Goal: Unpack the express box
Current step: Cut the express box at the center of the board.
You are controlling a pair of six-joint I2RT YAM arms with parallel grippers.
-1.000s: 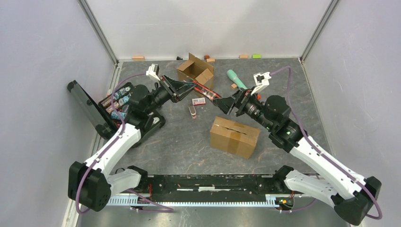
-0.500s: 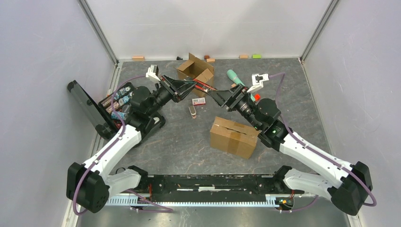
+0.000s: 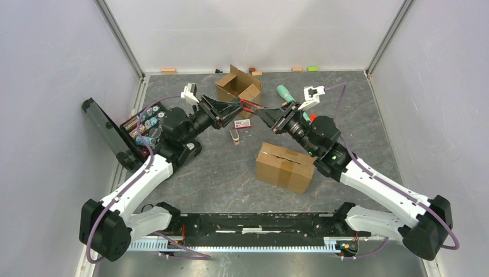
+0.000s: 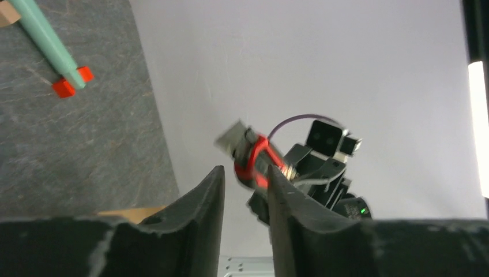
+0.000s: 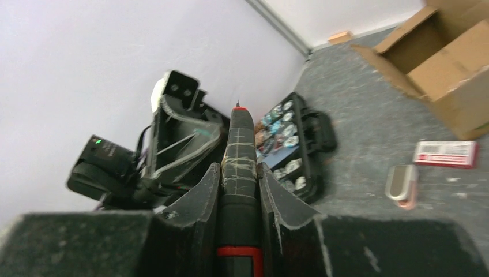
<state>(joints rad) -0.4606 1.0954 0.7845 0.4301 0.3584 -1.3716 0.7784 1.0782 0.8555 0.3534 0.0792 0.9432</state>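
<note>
While our right fingers [image 5: 196, 202] clamp the cutter [image 5: 237, 156] mid-body, our left fingers [image 4: 202, 208] seemingly let go of its far end: a handover, we reckon, for slitting the closed box [image 3: 286, 167].

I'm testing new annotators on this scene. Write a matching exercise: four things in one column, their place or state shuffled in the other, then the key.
Things
1. shut box
2. open box
3. case
4. red-black tool

Place or state
a. far left, lid up
b. gripped in the right end effector
c. in the middle, flaps down
d. at the back, flaps up

Pairs: 1-c, 2-d, 3-a, 4-b
</note>
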